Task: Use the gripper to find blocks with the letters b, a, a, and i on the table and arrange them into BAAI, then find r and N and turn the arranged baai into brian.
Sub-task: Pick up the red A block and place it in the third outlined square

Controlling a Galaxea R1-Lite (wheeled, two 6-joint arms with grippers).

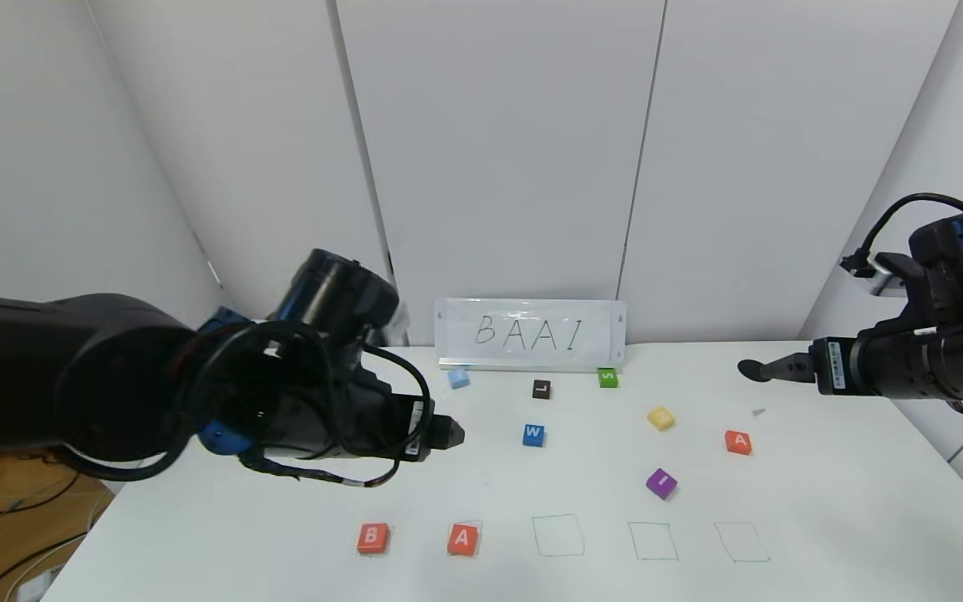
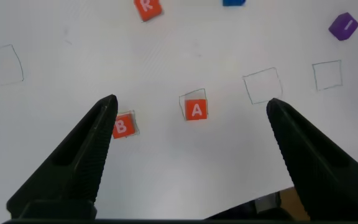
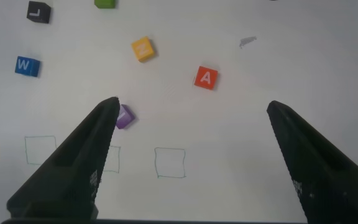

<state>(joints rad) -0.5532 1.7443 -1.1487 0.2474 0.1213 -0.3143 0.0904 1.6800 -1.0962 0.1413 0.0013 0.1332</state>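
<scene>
Blocks for the word sit partly placed: at the lower left of the head view the orange-red B cube [image 1: 373, 538] and the first orange-red A cube [image 1: 463, 538] lie side by side in the first two pen-drawn squares on the white counter [image 1: 222, 535]. Above them, at mid-left, hangs the left claw [image 1: 453, 432], jaws spread wide and empty, with both placed cubes showing between its fingers in the left wrist view. Three empty drawn squares [image 1: 558, 535] run on toward the lower right. Right of centre lies the purple I cube [image 1: 661, 483], and further right the second orange-red A cube [image 1: 738, 442], loose and well apart from the row. It lies below the right claw [image 1: 751, 369], which hovers at mid-right, also wide and empty; I judge the right arm clearly nearer for that pick. The orange-red R cube [image 2: 148, 9] shows only in the left wrist view, cut off at the frame edge; the head view hides it behind the left arm. No N block can be made out.
</scene>
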